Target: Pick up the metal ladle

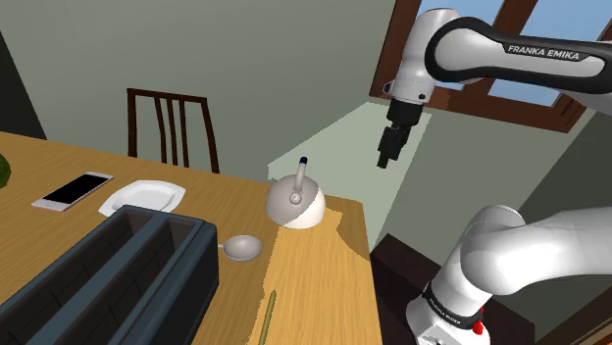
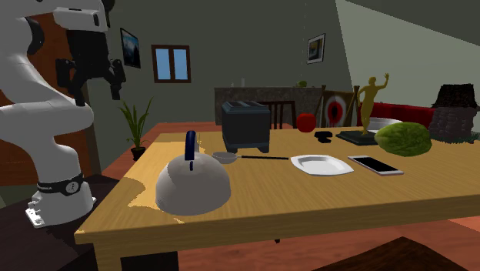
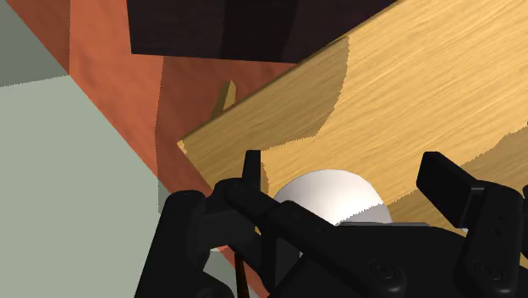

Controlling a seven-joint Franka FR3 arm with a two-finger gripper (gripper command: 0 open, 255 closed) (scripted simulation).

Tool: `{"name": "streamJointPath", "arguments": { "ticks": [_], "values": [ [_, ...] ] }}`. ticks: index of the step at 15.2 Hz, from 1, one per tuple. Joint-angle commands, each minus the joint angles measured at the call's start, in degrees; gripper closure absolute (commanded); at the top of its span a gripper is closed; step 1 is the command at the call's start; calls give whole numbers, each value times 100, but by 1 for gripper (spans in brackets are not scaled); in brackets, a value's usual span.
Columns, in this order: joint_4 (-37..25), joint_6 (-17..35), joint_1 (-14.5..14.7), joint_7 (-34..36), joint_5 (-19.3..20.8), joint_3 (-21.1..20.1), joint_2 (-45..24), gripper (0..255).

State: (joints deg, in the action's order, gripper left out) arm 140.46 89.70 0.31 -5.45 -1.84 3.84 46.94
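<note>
The ladle lies on the wooden table: a grey bowl beside the dark toaster, its thin handle running toward the white plate. In the second exterior view the ladle rests in front of the toaster, handle pointing toward the plate. My black gripper hangs high in the air beyond the table's end, well above and away from the ladle. In the wrist view the gripper is open, nothing between its fingers, with a white domed kettle below.
The white kettle with a blue handle stands near the table's end, between gripper and ladle. A dark toaster, a white plate and a phone lie farther along. A chair stands behind the table.
</note>
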Motion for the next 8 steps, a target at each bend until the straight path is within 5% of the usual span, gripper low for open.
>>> {"name": "streamJointPath", "arguments": {
  "ticks": [1,8],
  "values": [
    [0,0,0,0,0,0,0,0],
    [33,1175,437,46,-378,-412,-974,0]
  ]
}}
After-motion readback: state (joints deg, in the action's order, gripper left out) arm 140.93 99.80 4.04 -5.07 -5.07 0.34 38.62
